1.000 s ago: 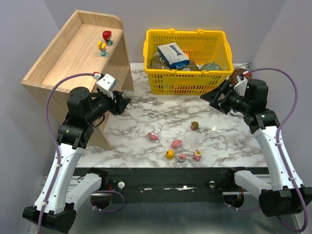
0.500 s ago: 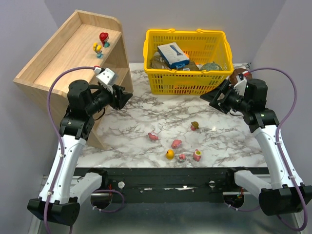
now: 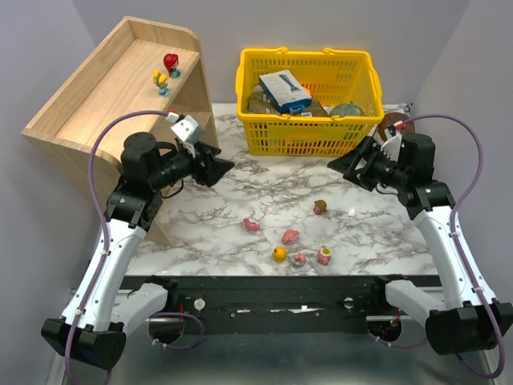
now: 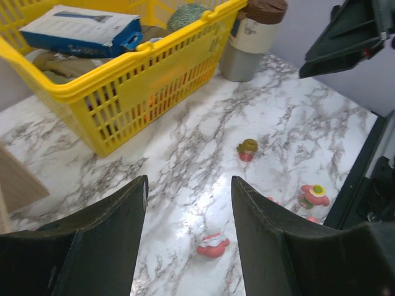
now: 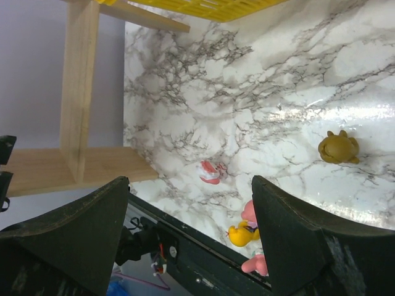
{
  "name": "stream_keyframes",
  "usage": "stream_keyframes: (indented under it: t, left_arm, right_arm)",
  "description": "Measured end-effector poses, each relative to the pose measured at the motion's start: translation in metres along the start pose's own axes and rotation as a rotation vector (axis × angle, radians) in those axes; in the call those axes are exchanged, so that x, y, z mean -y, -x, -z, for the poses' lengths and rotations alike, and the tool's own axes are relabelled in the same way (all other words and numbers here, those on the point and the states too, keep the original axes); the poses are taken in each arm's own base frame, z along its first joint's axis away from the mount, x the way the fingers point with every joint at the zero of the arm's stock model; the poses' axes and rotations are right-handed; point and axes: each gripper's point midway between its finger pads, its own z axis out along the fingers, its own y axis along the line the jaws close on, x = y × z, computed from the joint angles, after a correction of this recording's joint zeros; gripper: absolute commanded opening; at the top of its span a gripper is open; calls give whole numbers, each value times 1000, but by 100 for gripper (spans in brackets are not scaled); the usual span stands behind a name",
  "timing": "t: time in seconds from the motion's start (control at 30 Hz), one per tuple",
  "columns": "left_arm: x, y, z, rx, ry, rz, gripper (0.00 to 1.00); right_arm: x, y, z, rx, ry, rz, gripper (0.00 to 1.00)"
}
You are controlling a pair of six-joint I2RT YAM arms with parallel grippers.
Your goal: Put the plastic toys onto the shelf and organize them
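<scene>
Top external: two toys [image 3: 171, 62] on shelf [image 3: 96, 104], blue box [image 3: 284, 90] in yellow basket [image 3: 304, 138].

1. A counter [image 3: 280, 188] of white marble pattern with grey and black veining is seen filling the middle of the top view.
2. The counter is enclosed by a back wall [image 3: 216, 24], a left wall [image 3: 32, 64] and a right wall [image 3: 481, 64], all painted a plain pale lilac-grey.
3. A light-wood shelf [image 3: 104, 96] with rounded corners is set at the counter's left side, near the left wall.
4. A black frame [image 3: 280, 305] is fixed along the counter's near edge.
5. Even lighting is given from above; bright glare is reflected off the glossy marble in both wrist views.
</scene>
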Motion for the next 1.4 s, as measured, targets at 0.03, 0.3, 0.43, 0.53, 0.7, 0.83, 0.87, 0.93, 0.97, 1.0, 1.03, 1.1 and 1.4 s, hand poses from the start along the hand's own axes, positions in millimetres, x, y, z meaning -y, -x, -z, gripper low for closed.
stream_keyframes:
  t: [0.03, 0.3, 0.43, 0.53, 0.7, 0.83, 0.87, 0.93, 0.97, 1.0, 1.03, 1.1, 1.4]
  left_arm:
    - [9, -1, -3, -4, -24, -2, 67]
    - [61, -23, -26, -46, -138, 15, 72]
    - [73, -47, -37, -85, -138, 59, 74]
    - [88, -62, -49, -108, -155, 89, 75]
    - [121, -90, -83, -167, -216, 98, 76]
    - [139, -116, -116, -246, -246, 83, 76]
    - [142, -121, -123, -258, -250, 76, 76]
    - [146, -128, -136, -277, -257, 65, 76]
    - [146, -129, -142, -281, -257, 61, 76]
    - [147, -130, -149, -280, -257, 55, 76]
    - [146, -130, -154, -279, -255, 53, 76]
    - [146, -129, -165, -271, -253, 48, 76]
    - [145, -143, -213, -277, -248, 30, 74]
  right_arm:
    - [2, -2, -1, -6, -4, 1, 89]
    - [15, -31, -13, -84, -25, 59, 89]
    - [39, -56, -23, -139, -87, 61, 89]
    - [65, -64, -29, -147, -170, 49, 88]
    - [91, -63, -30, -113, -284, 44, 87]
    - [107, -64, -33, -105, -346, 41, 86]
    - [113, -66, -35, -112, -361, 39, 85]
    - [126, -75, -39, -139, -393, 31, 81]
    - [132, -80, -40, -154, -408, 25, 80]
    - [139, -85, -41, -171, -424, 18, 78]
    - [144, -90, -42, -184, -437, 11, 73]
    - [153, -99, -43, -205, -456, -1, 68]
    - [172, -120, -50, -243, -486, -72, 41]
